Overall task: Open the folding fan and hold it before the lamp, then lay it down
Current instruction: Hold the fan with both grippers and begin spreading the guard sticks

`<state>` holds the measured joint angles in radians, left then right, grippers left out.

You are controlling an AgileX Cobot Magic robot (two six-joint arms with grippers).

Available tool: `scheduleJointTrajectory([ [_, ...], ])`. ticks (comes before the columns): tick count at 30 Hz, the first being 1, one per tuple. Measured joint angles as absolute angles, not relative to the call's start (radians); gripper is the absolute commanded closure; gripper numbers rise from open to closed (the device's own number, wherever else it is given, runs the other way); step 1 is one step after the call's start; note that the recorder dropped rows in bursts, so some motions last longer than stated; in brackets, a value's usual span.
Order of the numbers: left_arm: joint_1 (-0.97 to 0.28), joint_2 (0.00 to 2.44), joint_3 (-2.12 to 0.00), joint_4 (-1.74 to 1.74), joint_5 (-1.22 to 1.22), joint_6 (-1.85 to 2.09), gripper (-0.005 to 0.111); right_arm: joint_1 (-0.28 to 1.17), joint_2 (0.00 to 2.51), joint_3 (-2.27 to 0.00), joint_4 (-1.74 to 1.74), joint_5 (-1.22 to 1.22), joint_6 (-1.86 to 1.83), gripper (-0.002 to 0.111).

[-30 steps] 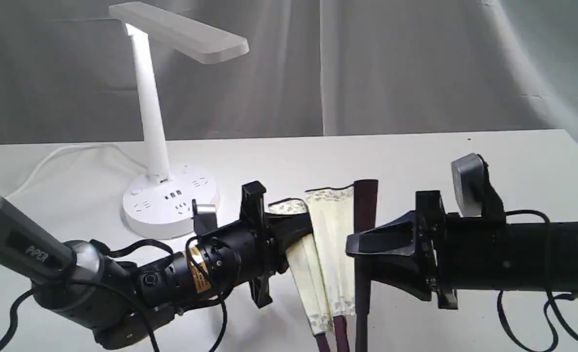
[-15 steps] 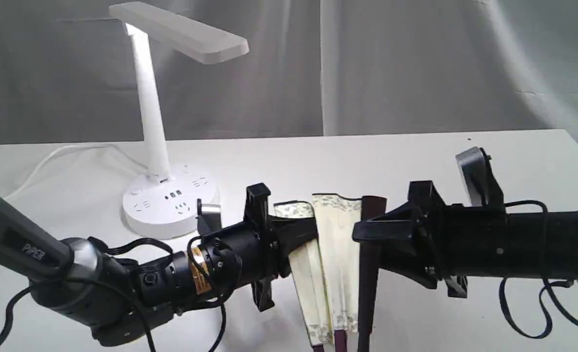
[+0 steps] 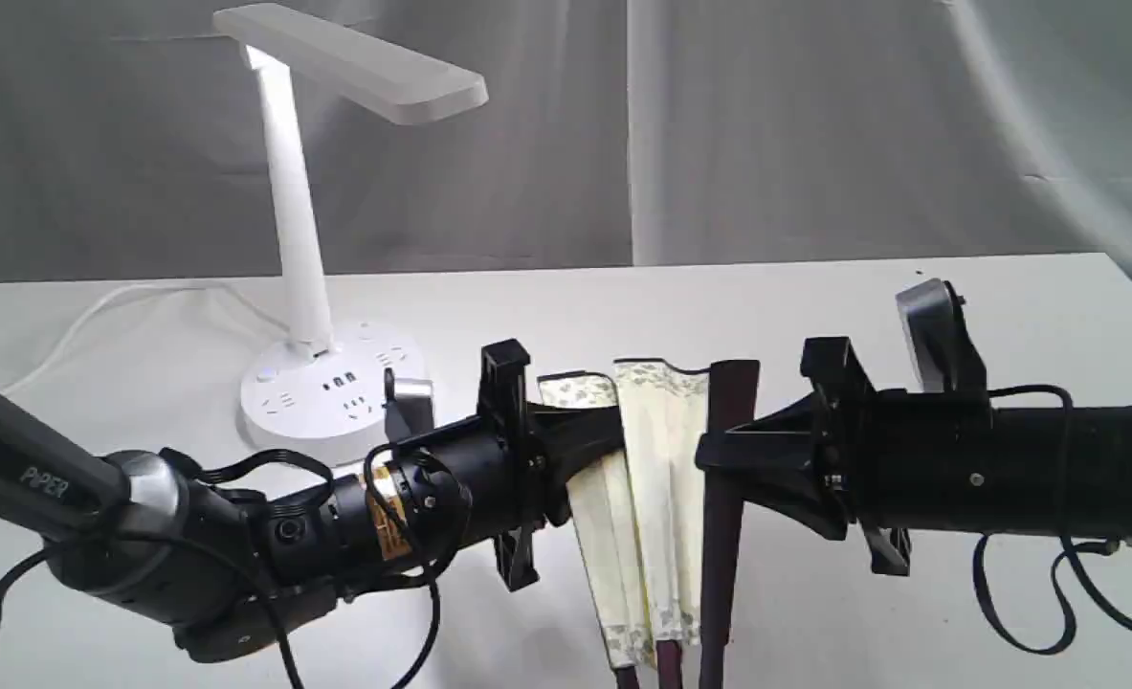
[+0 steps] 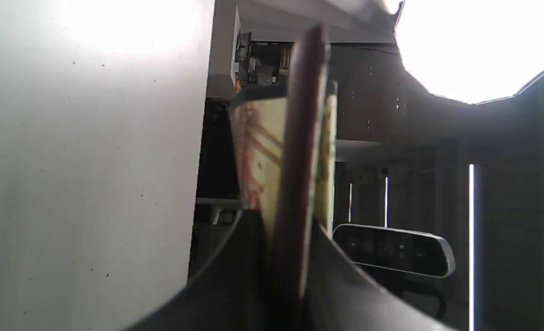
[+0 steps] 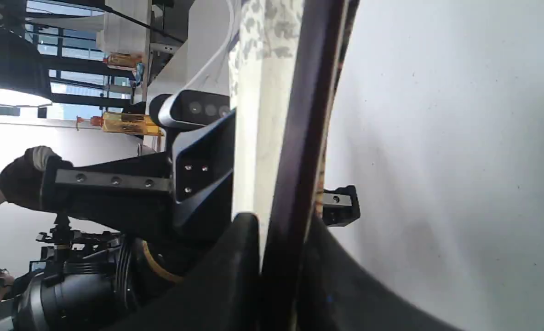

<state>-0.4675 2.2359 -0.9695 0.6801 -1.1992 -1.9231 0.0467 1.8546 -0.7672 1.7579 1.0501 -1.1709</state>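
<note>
The folding fan (image 3: pixel 656 478) hangs between both arms above the table, only slightly spread, its cream pleats and patterned border showing. My left gripper (image 3: pixel 599 445) is shut on the fan's left outer guard (image 4: pixel 297 184). My right gripper (image 3: pixel 723 455) is closing on the right dark guard (image 3: pixel 723 536), also seen close up as a dark strip (image 5: pixel 299 138). The white lamp (image 3: pixel 302 220) stands at the back left, its flat head lit and its round base (image 3: pixel 331 397) just behind my left wrist.
The lamp's white cord (image 3: pixel 97 311) runs off to the left across the white table (image 3: pixel 1006 306). Grey curtains hang behind. Black cables dangle under both arms.
The left gripper has lifted the fan a little. The right guard has moved to the right, spreading the pleats slightly wider.
</note>
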Motion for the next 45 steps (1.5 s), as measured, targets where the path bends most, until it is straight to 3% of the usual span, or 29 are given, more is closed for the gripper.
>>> scheduleJointTrajectory([
  [6,-0.456,2.236,-0.969,0.692,-1.199,-1.923,0.101,0.047,1.855,-0.767,1.762,1.05,-1.171,0.108],
  [13,-0.447,2.236,-0.969,0.716,-1.199,-1.923,0.08,0.047,1.855,-0.767,1.756,1.05,-1.178,0.108],
  [24,-0.428,2.236,-0.969,0.776,-1.199,-1.927,0.082,0.047,1.855,-0.767,1.745,1.05,-1.181,0.108],
  [30,-0.411,2.236,-0.969,0.82,-1.201,-1.931,0.106,0.047,1.855,-0.767,1.745,1.05,-1.181,0.108],
  [32,-0.409,2.236,-0.969,0.828,-1.201,-1.933,0.106,0.047,1.855,-0.767,1.749,1.048,-1.175,0.108],
  [37,-0.408,2.236,-0.969,0.83,-1.201,-1.934,0.098,0.047,1.855,-0.767,1.749,1.044,-1.171,0.108],
  [45,-0.405,2.234,-0.969,0.819,-1.201,-1.975,0.074,0.047,1.855,-0.831,1.731,1.024,-1.149,0.108],
])
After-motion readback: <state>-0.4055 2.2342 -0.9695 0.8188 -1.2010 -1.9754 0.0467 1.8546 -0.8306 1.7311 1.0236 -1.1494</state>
